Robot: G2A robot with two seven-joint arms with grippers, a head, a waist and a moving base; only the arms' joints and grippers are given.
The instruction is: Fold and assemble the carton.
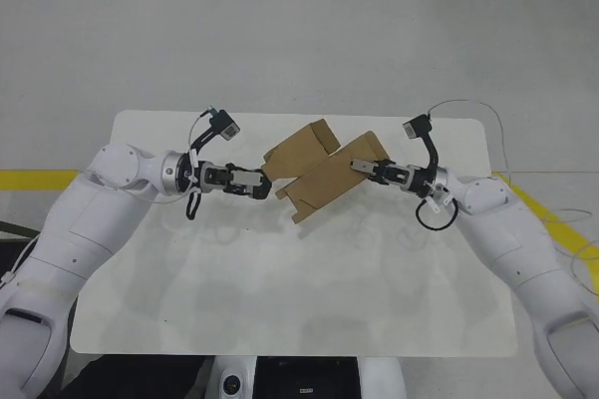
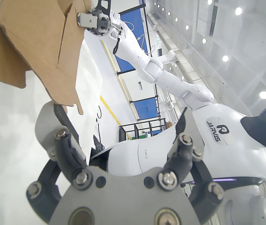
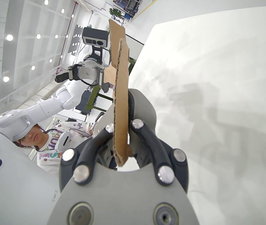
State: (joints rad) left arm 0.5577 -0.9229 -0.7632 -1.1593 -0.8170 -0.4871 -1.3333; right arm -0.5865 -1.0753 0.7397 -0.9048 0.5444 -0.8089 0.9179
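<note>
Top view, from the left: the left arm lies across the white worktop toward the centre. The left gripper sits at the left edge of the brown carton. In the left wrist view this gripper has its fingers spread wide with nothing between them. One fingertip is just beside a lower corner of the carton; whether they touch I cannot tell.

The carton is partly unfolded, with loose flaps, and sits over the far middle of the worktop between the two arms. On its right side the right gripper has hold of it. In the right wrist view the fingers of this gripper are pinched onto a cardboard panel seen edge-on. The left wrist view shows the same gripper clamped at the carton's far edge.
</note>
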